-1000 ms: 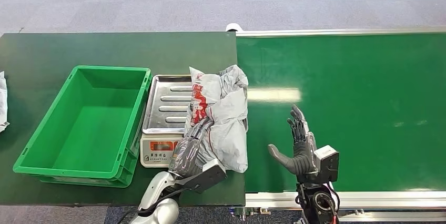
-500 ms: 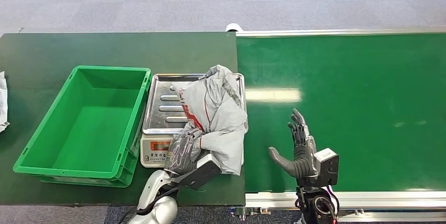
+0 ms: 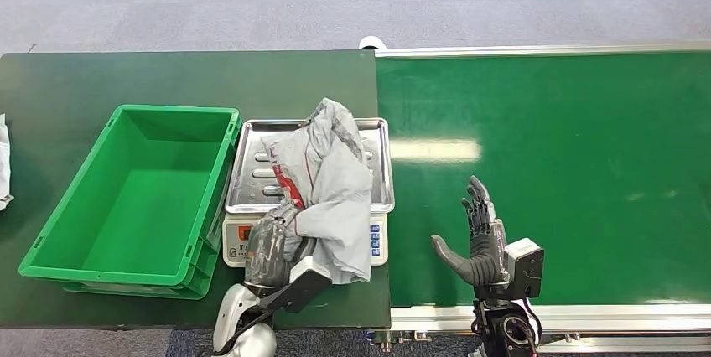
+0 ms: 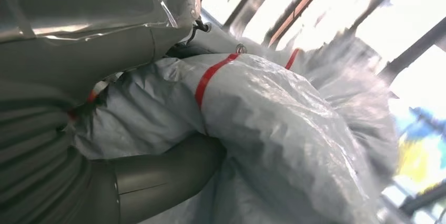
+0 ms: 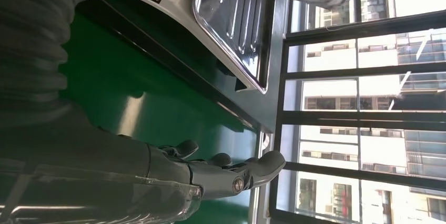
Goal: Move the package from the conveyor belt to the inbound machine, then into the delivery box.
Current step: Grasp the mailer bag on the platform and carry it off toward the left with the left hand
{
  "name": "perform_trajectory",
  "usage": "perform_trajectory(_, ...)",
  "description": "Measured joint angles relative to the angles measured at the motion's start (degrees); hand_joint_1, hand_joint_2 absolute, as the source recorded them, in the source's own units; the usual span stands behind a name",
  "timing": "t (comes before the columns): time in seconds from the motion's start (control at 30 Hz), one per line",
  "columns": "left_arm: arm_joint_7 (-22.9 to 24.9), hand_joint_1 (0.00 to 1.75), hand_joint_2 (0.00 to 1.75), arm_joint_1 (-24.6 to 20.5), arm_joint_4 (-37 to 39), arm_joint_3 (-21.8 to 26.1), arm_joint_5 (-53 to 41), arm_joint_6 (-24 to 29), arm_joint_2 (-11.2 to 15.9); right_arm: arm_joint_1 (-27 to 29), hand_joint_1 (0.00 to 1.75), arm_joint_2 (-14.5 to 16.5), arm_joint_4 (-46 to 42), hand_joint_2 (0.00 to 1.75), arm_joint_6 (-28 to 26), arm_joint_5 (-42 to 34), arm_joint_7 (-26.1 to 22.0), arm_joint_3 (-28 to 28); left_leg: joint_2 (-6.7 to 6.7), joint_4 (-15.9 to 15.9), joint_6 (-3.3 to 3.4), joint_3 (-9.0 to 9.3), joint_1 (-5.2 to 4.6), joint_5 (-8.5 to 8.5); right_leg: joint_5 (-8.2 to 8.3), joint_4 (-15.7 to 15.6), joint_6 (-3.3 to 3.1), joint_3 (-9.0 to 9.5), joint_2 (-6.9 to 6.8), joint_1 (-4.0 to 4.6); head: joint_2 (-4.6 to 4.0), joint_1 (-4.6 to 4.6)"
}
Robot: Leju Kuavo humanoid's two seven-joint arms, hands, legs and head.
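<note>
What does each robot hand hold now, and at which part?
The left robot hand holds the grey package at its near lower edge; the right robot hand holds nothing.

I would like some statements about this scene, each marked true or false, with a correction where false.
1. The left hand holds the package. True.
2. The package lies in the green box. False: it is over the scale's tray; the box holds nothing.
3. The right hand holds something. False: it is open, above the conveyor belt.
4. The scale stands between the box and the belt. True.
</note>
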Motion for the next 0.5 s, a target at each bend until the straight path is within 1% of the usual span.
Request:
perform_trajectory(0.03,-2.94,1.75,1.75,0.25,-0.75,0.69,-0.31,1.64,-0.12,-0.03,0.0,0.01,0.02,1.75,-0.01,-0.23,-0.03,0.01,-0.02,0.0,0.0,-0.02,0.0,0.0,0.0,0.0,0.0,-0.01,-0.01,0.0,0.0,0.0)
perform_trajectory(0.1,-8.82,1.75,1.75,0.87,-2.69,2.96,-2.16,3.21,-0.84,-0.18,0.0,0.02,0.15,1.75,-0.1,-0.68,-0.13,0.03,-0.03,0.0,0.0,-0.04,0.0,0.0,-0.01,0.0,0.0,-0.02,-0.01,0.0,0.0,0.0)
perform_trajectory(0.13,-11.24,1.75,1.75,1.16,-3.77,4.41,-3.19,3.45,-1.38,-0.27,0.0,0.02,0.25,1.75,-0.18,-0.89,-0.2,0.05,-0.03,0.0,0.0,-0.05,0.0,0.0,-0.01,0.0,0.0,-0.03,-0.01,0.0,0.0,0.0)
perform_trajectory(0.17,-12.7,1.75,1.75,1.37,-4.72,5.73,-3.95,3.51,-1.88,-0.34,0.0,0.02,0.34,1.75,-0.26,-1.04,-0.24,0.08,-0.03,0.0,0.0,-0.06,0.0,0.0,-0.01,0.0,0.0,-0.03,-0.01,0.0,0.0,0.01)
perform_trajectory(0.27,-13.84,1.75,1.75,1.96,-8.62,9.11,-6.0,3.52,-2.92,-0.42,0.0,0.02,0.6,1.75,-0.57,-1.49,-0.34,0.14,-0.03,0.0,0.0,-0.07,0.0,0.0,-0.01,0.0,0.0,-0.04,-0.01,0.0,0.0,0.01)
perform_trajectory(0.4,-14.03,1.75,1.75,2.6,-17.67,14.21,-7.26,3.55,-3.97,-0.41,0.0,0.02,0.91,1.75,-0.95,-2.11,-0.43,0.17,-0.03,0.0,0.0,-0.08,0.0,0.0,0.0,0.0,0.0,-0.07,0.0,0.0,0.0,0.0)
perform_trajectory(0.5,-14.05,1.75,1.75,2.54,-24.33,18.32,-6.62,3.58,-4.1,-0.33,0.0,0.01,0.97,1.75,-1.15,-2.39,-0.53,0.16,-0.02,0.0,0.0,-0.08,0.02,0.0,-0.01,0.0,0.0,-0.08,0.0,0.02,0.0,0.0)
